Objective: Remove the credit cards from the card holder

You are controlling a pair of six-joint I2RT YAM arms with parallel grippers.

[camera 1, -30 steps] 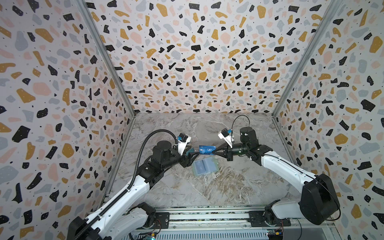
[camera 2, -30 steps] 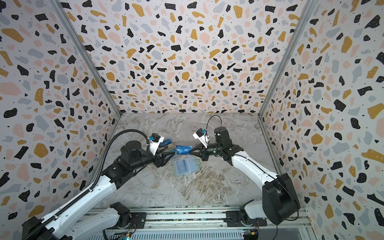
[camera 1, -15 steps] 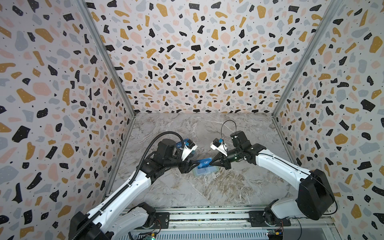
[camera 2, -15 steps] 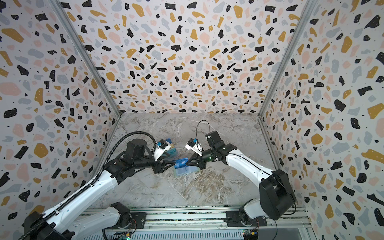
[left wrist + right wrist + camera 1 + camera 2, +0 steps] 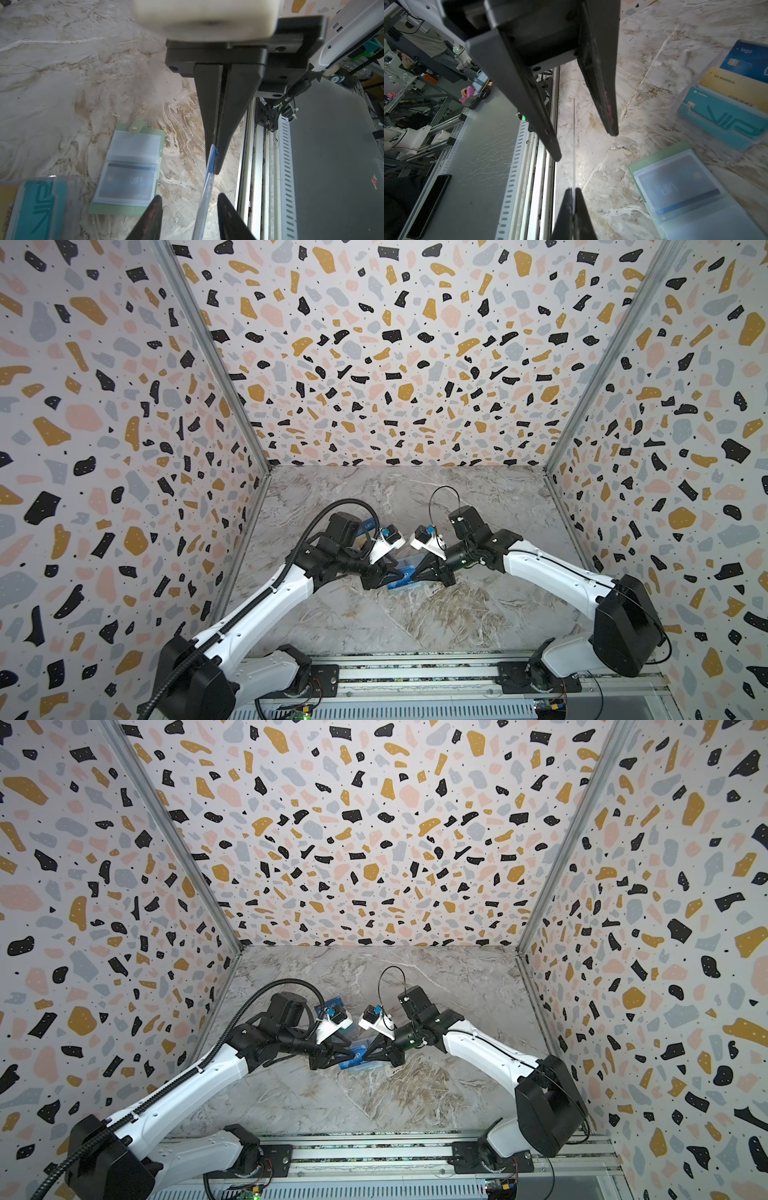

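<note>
Your right gripper (image 5: pixel 215 166) is closed on one end of the held card (image 5: pixel 205 193), a blue-edged card kept on edge in the air above the table (image 5: pixel 62 83). Your left gripper (image 5: pixel 585 145) faces it tip to tip with its jaws parted to a middling width. One finger stands on each side of the held card's free end, and a gap shows on both sides, so this gripper grips nothing. In both top views the two grippers meet over the middle of the table. The holder (image 5: pixel 126 172) lies open and flat on the table, beside and below the held card. One of its clear sleeves contains the sleeved card (image 5: pixel 128 182), marked VIP. Just beside the holder is the clear stand (image 5: pixel 677 101); whether they touch cannot be told. Its tiers carry a teal card (image 5: pixel 724 118), a gold card (image 5: pixel 726 87) and a logo card (image 5: pixel 749 60).
</note>
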